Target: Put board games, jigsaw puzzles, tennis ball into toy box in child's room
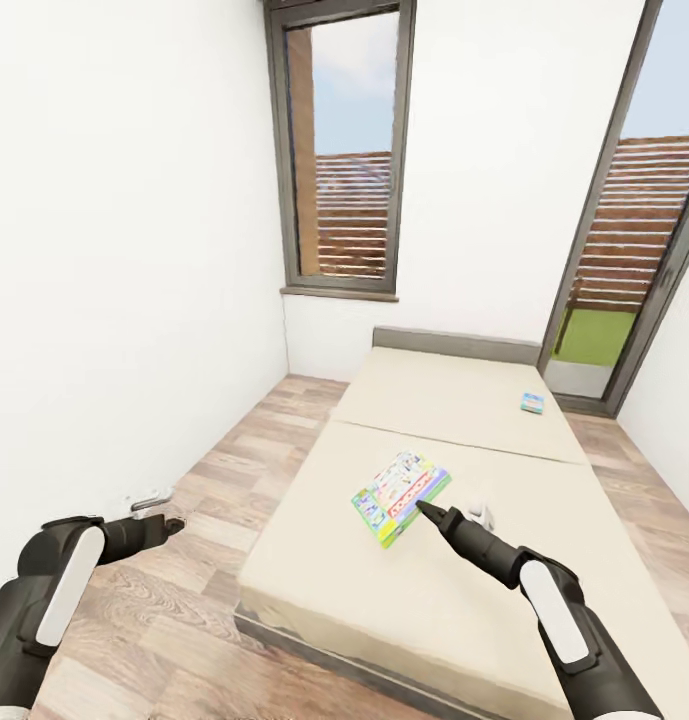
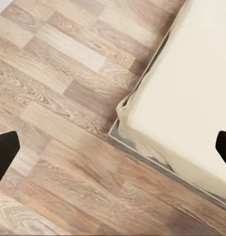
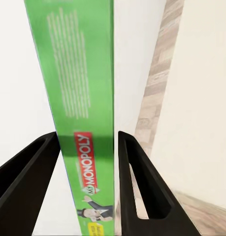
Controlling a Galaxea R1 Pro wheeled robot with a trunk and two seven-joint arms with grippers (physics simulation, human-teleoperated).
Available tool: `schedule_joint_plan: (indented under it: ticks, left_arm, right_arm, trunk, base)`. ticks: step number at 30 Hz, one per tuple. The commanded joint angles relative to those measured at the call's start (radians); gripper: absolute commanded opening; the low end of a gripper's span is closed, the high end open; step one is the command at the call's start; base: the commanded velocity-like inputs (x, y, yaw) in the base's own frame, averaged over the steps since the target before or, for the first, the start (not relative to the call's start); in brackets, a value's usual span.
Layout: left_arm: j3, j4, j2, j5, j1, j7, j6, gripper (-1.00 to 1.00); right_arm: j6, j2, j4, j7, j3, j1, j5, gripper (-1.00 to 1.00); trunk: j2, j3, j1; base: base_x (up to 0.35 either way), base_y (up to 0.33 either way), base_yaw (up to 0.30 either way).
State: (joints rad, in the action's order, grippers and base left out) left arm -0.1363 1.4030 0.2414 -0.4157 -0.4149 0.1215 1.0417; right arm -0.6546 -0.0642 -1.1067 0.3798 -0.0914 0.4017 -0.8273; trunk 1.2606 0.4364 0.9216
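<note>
Head view: right gripper (image 1: 425,508) reaching over the bed (image 1: 384,610), tip at the near edge of the Monopoly board game (image 1: 400,496), which it holds lifted above the mattress. Second, small blue board game (image 1: 532,402) well apart, near the far right edge of the bed. Left gripper (image 1: 172,522) hanging over the wood floor (image 1: 174,640), beside the bed, carrying nothing. No toy box or other container in sight, so nothing to report of contents.

Left wrist view: fingers (image 2: 4,153) spread wide, empty, above floor planks and the bed's corner.

Right wrist view: fingers (image 3: 135,184) closed across the green edge of the Monopoly box (image 3: 80,98), gripping it. Best done by keeping that edge squarely gripped while carrying the game to the toy box, to avoid a skewed, slipping pinch.
</note>
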Motion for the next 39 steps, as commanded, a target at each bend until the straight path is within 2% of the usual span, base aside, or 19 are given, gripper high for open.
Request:
schedule_joint_plan:
  ticks: [1, 9, 16, 19, 34, 39]
  left_arm:
    - [0.004, -0.008, -0.008, -0.011, -0.004, 0.030, 0.005, 1.00]
    - [0.011, -0.028, -0.021, -0.021, -0.025, 0.054, 0.005, 1.00]
    - [0.017, -0.025, -0.020, -0.079, -0.026, 0.052, 0.005, 1.00]
    - [0.018, -0.024, -0.019, -0.090, -0.026, 0.052, 0.005, 1.00]
    - [0.020, -0.021, -0.021, -0.092, -0.025, 0.052, 0.005, 1.00]
    - [0.066, -0.018, -0.020, -0.092, -0.025, 0.052, 0.005, 1.00]
  right_arm:
    - [-0.008, 0.000, -0.001, 0.002, -0.001, 0.001, -0.005, -1.00]
    - [-0.010, 0.000, -0.002, 0.002, 0.001, 0.001, -0.004, -1.00]
    - [-0.011, 0.000, -0.011, 0.002, 0.001, 0.001, -0.005, -1.00]
    - [-0.011, 0.000, -0.013, 0.002, 0.001, 0.000, -0.004, -1.00]
    - [-0.011, 0.000, -0.015, 0.002, 0.001, 0.000, -0.004, -1.00]
    - [-0.011, 0.000, -0.015, 0.002, 0.002, 0.000, -0.004, -1.00]
  trunk:
    - [-0.007, -0.002, -0.004]
    - [-0.063, -0.027, -0.035]
    - [-0.112, -0.049, -0.061]
    - [-0.112, -0.049, -0.061]
    - [-0.210, -0.093, -0.115]
    - [-0.210, -0.093, -0.115]
  base:
    - [0.000, 0.000, 0.289]
    - [0.000, 0.000, 0.289]
    - [0.000, 0.000, 0.289]
    - [0.000, 0.000, 0.288]
    - [0.000, 0.000, 0.289]
    - [0.000, 0.000, 0.289]
